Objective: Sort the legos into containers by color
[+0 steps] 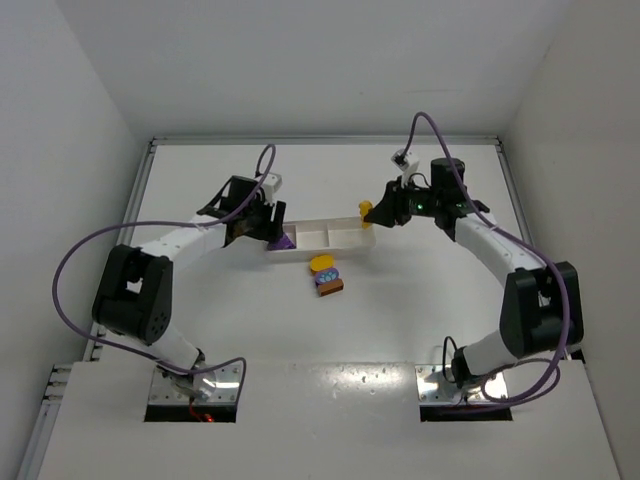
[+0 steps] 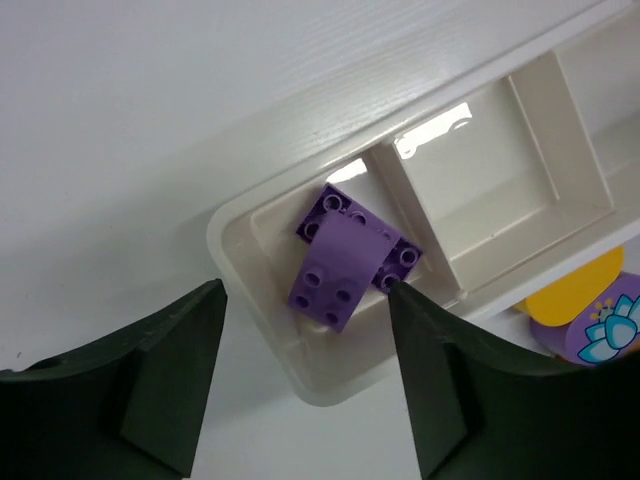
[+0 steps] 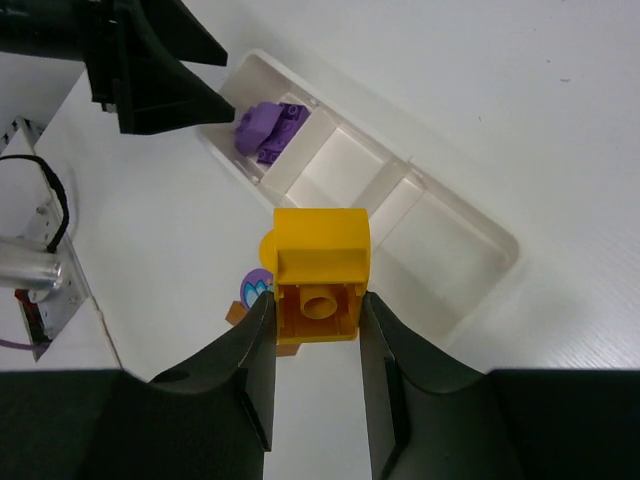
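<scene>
- Where the top camera looks down, the long, shallow white plastic tray (image 1: 318,236) lies on the matte white surface (image 1: 400,320), with a loose cluster of legos (image 1: 326,274) just beside it, nearer the arms
- Left wrist: the left hand (image 2: 305,300) hangs released over two studded purple bricks (image 2: 345,262) in the end compartment (image 2: 262,225)
- Right wrist: the right hand (image 3: 315,300) clamps a glossy, hollow-bottomed yellow brick (image 3: 320,250) above the tray
</scene>
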{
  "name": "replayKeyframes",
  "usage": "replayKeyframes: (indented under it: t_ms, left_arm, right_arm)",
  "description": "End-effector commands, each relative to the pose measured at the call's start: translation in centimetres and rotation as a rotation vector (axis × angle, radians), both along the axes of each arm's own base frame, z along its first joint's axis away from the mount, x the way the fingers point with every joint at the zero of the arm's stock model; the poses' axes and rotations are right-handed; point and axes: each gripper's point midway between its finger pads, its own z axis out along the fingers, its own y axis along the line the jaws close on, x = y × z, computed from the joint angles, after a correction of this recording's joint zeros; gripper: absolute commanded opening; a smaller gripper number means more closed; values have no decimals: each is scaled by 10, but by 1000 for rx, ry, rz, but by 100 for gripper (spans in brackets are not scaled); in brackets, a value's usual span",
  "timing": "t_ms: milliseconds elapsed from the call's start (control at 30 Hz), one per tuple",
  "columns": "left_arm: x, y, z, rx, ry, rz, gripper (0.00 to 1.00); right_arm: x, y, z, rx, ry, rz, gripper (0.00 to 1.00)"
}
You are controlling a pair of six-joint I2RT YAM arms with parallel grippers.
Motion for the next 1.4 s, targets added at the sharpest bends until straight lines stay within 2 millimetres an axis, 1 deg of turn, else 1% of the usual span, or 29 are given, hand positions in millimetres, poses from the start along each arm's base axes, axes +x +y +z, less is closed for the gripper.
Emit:
replayKeyframes:
  t_ms: [0,100,133,200,233,300,433,467,500,533,567,667,700,733,767,800,867,900,933,967,1000,1067,1100,1133,1200,1233,1267,1300,1367]
  left_arm:
    - [18,-6,24,-38,-71,20,74]
    - [10,-14,41,-98,-105,-18,77]
    - [11,-18,53,-134,-149,-28,79]
    - [4,-26,75,-206,-206,-55,81]
    - [0,-28,94,-248,-266,-59,82]
    - [-5,-34,111,-282,-297,-82,84]
    - [-14,-32,113,-264,-282,-101,84]
    - [-16,-31,107,-255,-274,-105,84]
    - [-16,-29,111,-251,-289,-96,84]
    - [-19,-27,109,-239,-286,-103,84]
    - [-19,-27,109,-232,-291,-110,84]
    - [-21,-28,107,-234,-279,-116,84]
    - [-21,-28,107,-234,-279,-116,84]
    - [-22,-29,107,-240,-277,-125,84]
    - [-22,-29,107,-240,-277,-125,84]
    - [-22,-31,103,-242,-264,-132,84]
    - [-22,-31,103,-242,-264,-132,84]
    - [-23,-32,100,-240,-257,-146,84]
    - [-21,-33,104,-242,-266,-147,84]
    - [-20,-33,101,-240,-257,-147,84]
    - [-20,-33,101,-240,-257,-147,84]
    - [-20,-33,101,-240,-257,-147,84]
    - [-21,-35,101,-245,-255,-154,84]
    - [-24,-35,97,-248,-244,-161,84]
    - [-28,-37,98,-253,-247,-184,83]
    - [-34,-45,99,-268,-244,-231,81]
    - [-36,-48,100,-280,-240,-249,80]
    - [-41,-49,98,-284,-237,-270,77]
    - [-48,-55,95,-292,-224,-306,77]
  right_arm:
    - [18,-1,1,-15,-31,-9,0]
    - [24,0,-9,-20,-6,-9,0]
    - [26,-1,-18,-29,14,-16,0]
    - [27,1,-23,-42,21,-21,0]
    - [30,-2,-30,-60,32,-43,0]
    - [36,2,-36,-67,35,-42,0]
    - [48,3,-58,-82,107,-53,0]
    - [49,2,-63,-92,125,-60,0]
    - [51,2,-68,-95,135,-59,0]
    - [51,2,-72,-97,144,-59,1]
    - [55,2,-69,-100,133,-67,4]
    - [55,2,-84,-116,177,-61,12]
    - [53,1,-89,-120,195,-60,12]
    - [56,0,-87,-131,180,-60,14]
    - [52,3,-92,-136,199,-50,16]
    - [56,3,-89,-145,181,-52,22]
    - [54,4,-92,-158,181,-46,33]
    - [53,3,-94,-169,189,-55,48]
    - [54,1,-94,-175,188,-62,55]
    - [52,6,-94,-176,188,-51,61]
    - [51,4,-93,-182,182,-59,68]
    - [48,3,-83,-175,154,-61,73]
    - [46,5,-78,-160,141,-50,80]
    - [37,9,-66,-130,119,-22,81]
    - [31,14,-48,-85,66,15,79]
    - [19,18,-44,-53,65,55,76]
    - [11,23,-28,-35,16,84,74]
    - [3,23,-27,-28,12,104,69]
    - [-12,27,-18,-18,-31,170,64]
